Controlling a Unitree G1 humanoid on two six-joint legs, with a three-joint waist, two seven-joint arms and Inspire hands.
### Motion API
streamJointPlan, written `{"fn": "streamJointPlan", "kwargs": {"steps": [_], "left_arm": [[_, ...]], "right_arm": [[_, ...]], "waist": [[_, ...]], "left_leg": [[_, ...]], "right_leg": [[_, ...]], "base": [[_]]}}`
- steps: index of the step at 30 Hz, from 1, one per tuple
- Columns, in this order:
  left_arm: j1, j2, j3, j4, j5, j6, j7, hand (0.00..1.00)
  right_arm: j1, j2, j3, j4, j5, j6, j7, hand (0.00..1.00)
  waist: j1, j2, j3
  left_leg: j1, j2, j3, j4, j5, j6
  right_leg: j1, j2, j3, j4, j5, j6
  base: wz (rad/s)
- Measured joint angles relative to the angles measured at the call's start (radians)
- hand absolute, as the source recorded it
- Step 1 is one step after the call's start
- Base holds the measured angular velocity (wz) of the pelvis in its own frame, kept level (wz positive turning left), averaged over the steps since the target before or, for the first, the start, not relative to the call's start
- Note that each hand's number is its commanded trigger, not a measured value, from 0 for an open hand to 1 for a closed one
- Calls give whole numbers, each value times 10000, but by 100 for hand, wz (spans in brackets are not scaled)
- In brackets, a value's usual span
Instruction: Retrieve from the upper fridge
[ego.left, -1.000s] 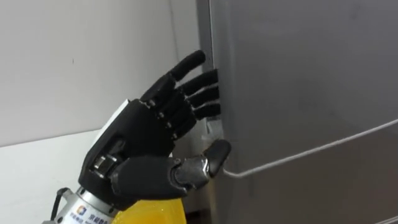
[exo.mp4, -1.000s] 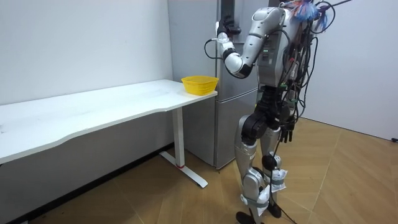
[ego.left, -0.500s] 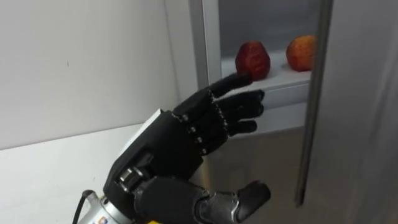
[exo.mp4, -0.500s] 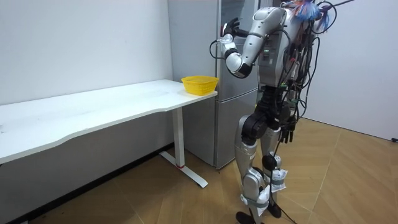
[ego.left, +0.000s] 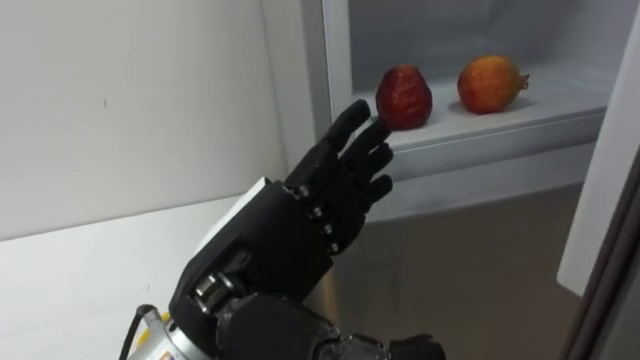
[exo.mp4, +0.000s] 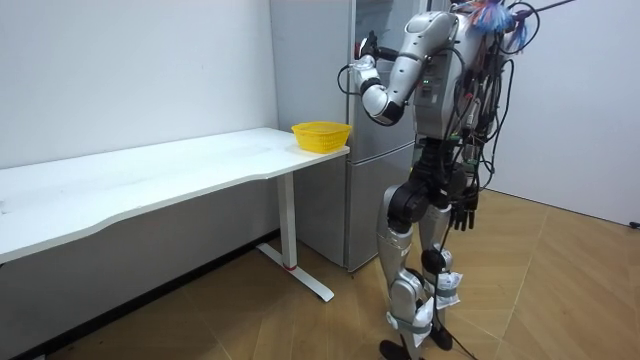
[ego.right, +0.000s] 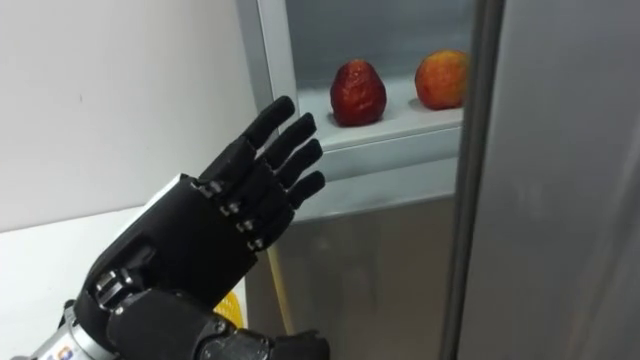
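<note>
The robot is standing at the fridge (exo.mp4: 362, 200), beside a white table (exo.mp4: 150, 180) bearing a yellow basket (exo.mp4: 321, 135). Its left hand (ego.left: 290, 240) is hovering, fingers straight and slightly spread, grasping nothing, just before the open upper compartment, where 2 items, a red fruit (ego.left: 403, 97) and an orange fruit (ego.left: 488, 84), are sitting side by side on the shelf (ego.left: 500, 120). The right hand (exo.mp4: 463, 215) is hanging by its hip.

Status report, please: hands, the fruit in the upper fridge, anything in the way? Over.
Left hand open, empty, raised before the shelf. Right hand hangs at its side. Red fruit, orange fruit on shelf, not grasped. Door open; nothing between.
</note>
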Motion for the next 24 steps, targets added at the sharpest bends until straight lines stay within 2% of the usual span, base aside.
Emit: {"fn": "streamJointPlan", "kwargs": {"steps": [5, 10, 12, 16, 21, 24], "left_arm": [[0, 35, -41, 3, 4, 0, -157, 0], [-158, 44, -376, 12, -34, 0, -369, 0], [-292, 45, -620, 11, -55, 1, -455, 0], [-436, 30, -1013, 5, -93, 30, -635, 0], [-1126, 41, -1789, 9, -70, 123, -855, 0], [-1312, 99, -2027, 19, -29, 117, -835, 0]], "right_arm": [[-21, -5, -5, -1, -10, -1, 1, 0], [-78, -23, -4, -49, 2, -6, 133, 0], [-191, -26, -3, -78, 9, 0, 235, 0], [-254, -24, 0, -92, 6, 6, 260, 0], [-294, -101, -5, -96, 40, -25, 215, 0], [-219, -213, -5, -91, 52, -90, 209, 0]], "waist": [[-39, -18, 12], [-133, -53, 34], [-259, -52, 34], [-473, -30, 18], [-857, 1, -13], [-1112, 8, -19]], "left_leg": [[-4, -1, -2, -1, 0, 0], [-15, 2, 80, 1, 0, 0], [-15, 14, 250, 5, 0, 0], [1, 12, 276, 20, 0, 0], [7, 46, 536, -2, 0, 0], [6, 44, 539, 0, -2, -2]], "right_leg": [[2, 1, 21, 8, 0, 0], [-14, -3, 33, -9, -1, 1], [-36, -5, 88, -6, 2, 5], [-59, -4, 152, 3, 6, 11], [-156, 20, 351, 84, 14, 3], [-170, 16, 383, 111, 17, 3]], "base": [[0], [0], [-7], [-6], [-12], [-4]]}}
